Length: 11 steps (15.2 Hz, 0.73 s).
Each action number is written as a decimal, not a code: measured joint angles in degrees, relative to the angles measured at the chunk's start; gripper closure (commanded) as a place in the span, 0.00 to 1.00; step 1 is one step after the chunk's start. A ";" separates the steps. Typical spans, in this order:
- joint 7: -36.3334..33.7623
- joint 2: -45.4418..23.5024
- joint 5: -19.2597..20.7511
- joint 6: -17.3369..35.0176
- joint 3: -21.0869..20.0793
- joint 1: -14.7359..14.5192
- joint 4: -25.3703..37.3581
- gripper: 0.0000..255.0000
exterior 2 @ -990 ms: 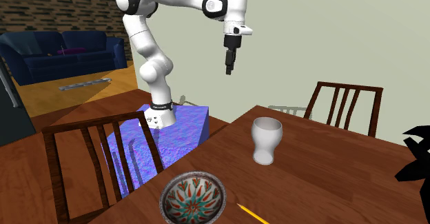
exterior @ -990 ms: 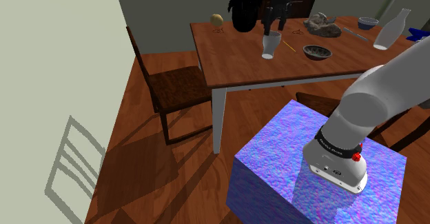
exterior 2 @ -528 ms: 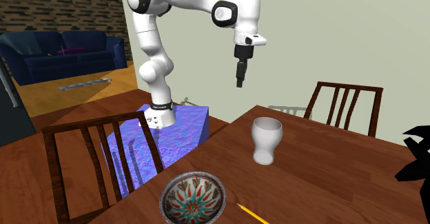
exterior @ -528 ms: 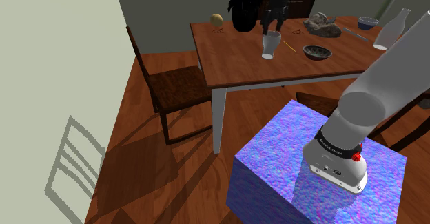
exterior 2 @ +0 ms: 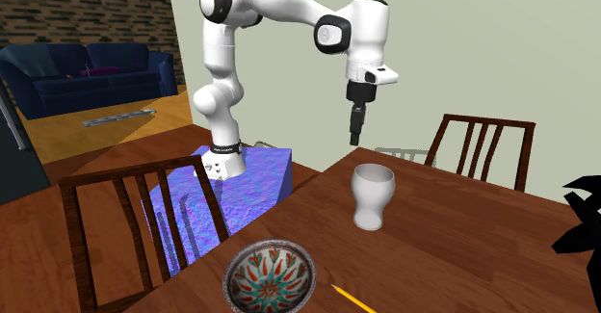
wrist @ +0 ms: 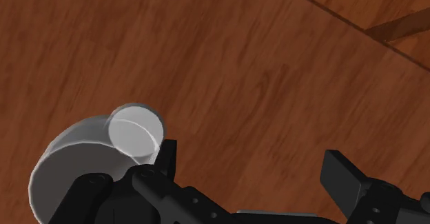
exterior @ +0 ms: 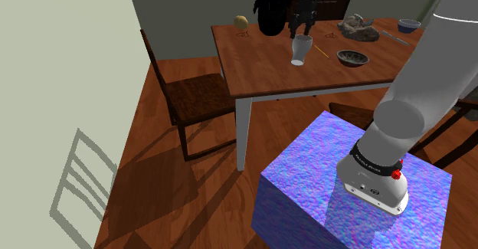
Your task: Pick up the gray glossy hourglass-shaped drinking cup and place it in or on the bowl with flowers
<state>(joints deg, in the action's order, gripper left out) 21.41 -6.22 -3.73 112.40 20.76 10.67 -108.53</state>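
A glossy pale grey hourglass-shaped cup (exterior: pixel 299 50) (exterior 2: pixel 372 195) stands upright on the brown wooden table (exterior: pixel 260 67). A bowl with a red and teal flower pattern inside (exterior 2: pixel 270 275) (exterior: pixel 353 57) sits on the same table, nearer the second exterior view's camera than the cup. My black gripper (exterior 2: pixel 354 134) (exterior: pixel 299 27) hangs well above the cup and a little towards the stand, pointing down. In the wrist view the gripper (wrist: pixel 251 169) is open, with only table wood between the fingers. There the cup (wrist: pixel 96 154) lies just outside one finger (wrist: pixel 163 155).
A yellow pencil (exterior 2: pixel 352 299) lies beside the bowl. Further along the table are a black leafy shape (exterior: pixel 272 11), a small yellowish ball (exterior: pixel 241 22), a grey rock-like object (exterior: pixel 360 28), a white bottle (exterior: pixel 434 33) and a blue bowl (exterior: pixel 409 25). Wooden chairs (exterior: pixel 188 94) (exterior 2: pixel 479 152) stand around it.
The arm has stretched out over the table, carrying the gripper to the second exterior view's right and lower, closer above the cup. The fingers stayed open; cup and bowl have not moved.
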 measured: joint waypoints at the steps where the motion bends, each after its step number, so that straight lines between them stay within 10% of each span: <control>1: 0.89 -2.08 -1.04 0.35 0.24 0.56 1.62 0.00; 11: 6.39 -16.38 -7.80 1.61 0.49 5.49 13.58 0.00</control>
<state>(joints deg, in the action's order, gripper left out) 27.80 -22.60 -11.54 114.01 21.25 16.16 -94.95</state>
